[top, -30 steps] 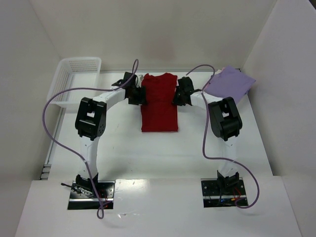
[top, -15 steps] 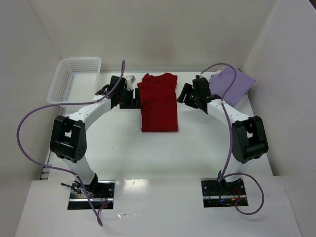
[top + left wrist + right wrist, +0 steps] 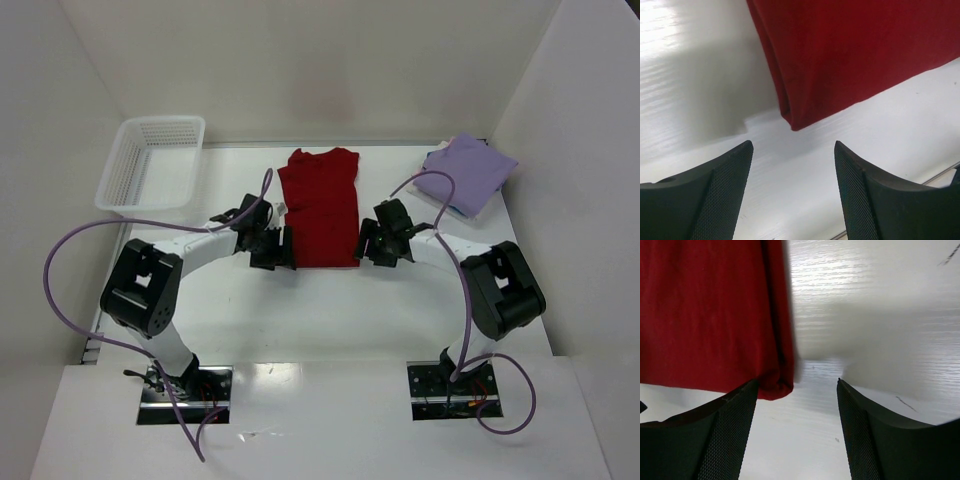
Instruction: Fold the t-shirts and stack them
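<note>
My left gripper (image 3: 792,150) stands spread with nothing between the fingers. A near corner of the dark red t-shirt (image 3: 855,50) lies flat just ahead of the gap, its doubled edge showing. My right gripper (image 3: 797,385) is spread too, and the shirt's other near corner sits close by its left fingertip. Only the overhead view shows the folded lavender t-shirt (image 3: 468,170), well beyond my right jaws and to their right. It also shows the white mesh basket (image 3: 163,121), well beyond my left jaws and to their left.
</note>
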Available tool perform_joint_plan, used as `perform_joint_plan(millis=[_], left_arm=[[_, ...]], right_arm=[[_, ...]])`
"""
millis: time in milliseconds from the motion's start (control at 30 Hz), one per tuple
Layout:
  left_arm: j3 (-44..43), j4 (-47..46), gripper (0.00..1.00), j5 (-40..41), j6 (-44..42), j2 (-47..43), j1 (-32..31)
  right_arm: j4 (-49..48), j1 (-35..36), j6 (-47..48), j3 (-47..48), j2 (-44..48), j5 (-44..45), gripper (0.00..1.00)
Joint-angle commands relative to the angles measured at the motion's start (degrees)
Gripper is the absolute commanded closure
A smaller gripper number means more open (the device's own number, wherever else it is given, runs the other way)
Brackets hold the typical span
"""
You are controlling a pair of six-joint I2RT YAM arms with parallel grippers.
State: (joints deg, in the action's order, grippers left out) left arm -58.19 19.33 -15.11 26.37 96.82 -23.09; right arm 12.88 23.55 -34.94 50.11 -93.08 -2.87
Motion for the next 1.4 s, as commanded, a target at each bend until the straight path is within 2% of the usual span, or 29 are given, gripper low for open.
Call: perform_joint_plan(millis=[0,200,467,900,1167,1367], left_arm=[[0.4,-2.9,0.26,-1.0,1.8,-2.2,-1.3],[0.4,-4.0,0.26,-0.4,1.8,0.3,-1.3],[-1.3,-5.1,0.28,-0.4,2.4,4.1,-1.3],[-1.3,-5.3,0.31,3.2,3.5,5.1,-1.3],[-1.3,-6.4,0.35,3.2,4.0,6.8,-1.3],[-1.3,-7.6,0.43,2.2,4.6,7.9,-1.3]], right_arm=[[-3.2,0.7,-1.9,-1.2,2.4,-0.3,0.3],[-4.3,1.2,-1.9,-1.2,2.4,-0.3,0.3],[-6.5,1.2,-3.6,-1.9,1.2,-2.0,0.36],[-7.0,1.2,-3.6,-1.9,-1.3,-2.6,0.47],[-8.1,1.2,-4.6,-3.0,-1.8,-2.1,0.57],[-8.7,1.2,-4.6,-3.5,-2.4,-2.0,0.6]])
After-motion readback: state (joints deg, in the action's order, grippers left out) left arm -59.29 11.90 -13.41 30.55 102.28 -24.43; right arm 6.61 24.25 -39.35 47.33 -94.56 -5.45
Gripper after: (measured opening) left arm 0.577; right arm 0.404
